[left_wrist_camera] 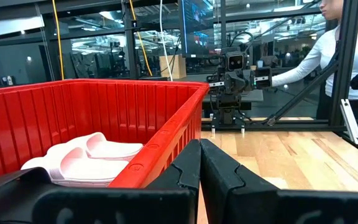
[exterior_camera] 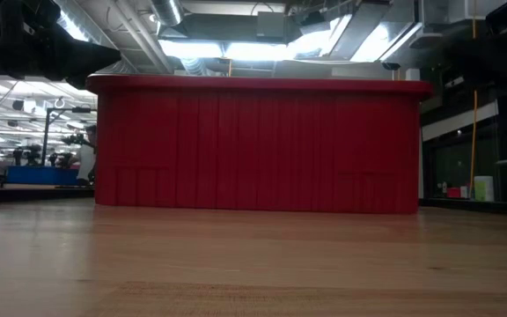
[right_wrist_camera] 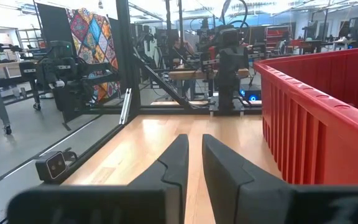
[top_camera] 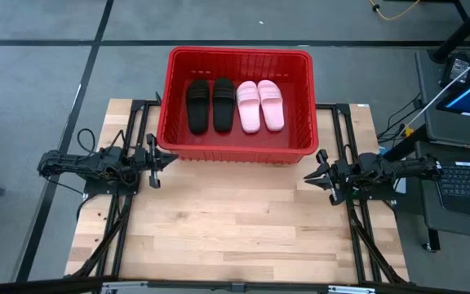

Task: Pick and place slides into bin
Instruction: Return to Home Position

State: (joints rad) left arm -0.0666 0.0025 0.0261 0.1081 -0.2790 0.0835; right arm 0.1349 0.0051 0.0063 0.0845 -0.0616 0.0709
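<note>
The red bin (top_camera: 239,52) stands at the table's far middle; in the low view its near wall (exterior_camera: 253,145) fills the centre. Inside it, a black pair of slides (top_camera: 210,104) lies flat on its floor on the left. A pale pink pair (top_camera: 260,104) lies on the right, side by side, and also shows in the left wrist view (left_wrist_camera: 86,158). My left gripper (top_camera: 172,159) (left_wrist_camera: 200,144) hovers shut, level, just off the bin's near left corner. My right gripper (top_camera: 310,175) (right_wrist_camera: 195,140) hovers level off the near right corner, its fingers a narrow gap apart with nothing between them.
Bare wooden table top (top_camera: 235,229) stretches from the bin to the near edge between the two arms. A desk with a keyboard (top_camera: 463,175) stands beyond the right edge, where a person's arm (left_wrist_camera: 309,59) reaches. A small camera (right_wrist_camera: 53,165) sits at the table's near edge.
</note>
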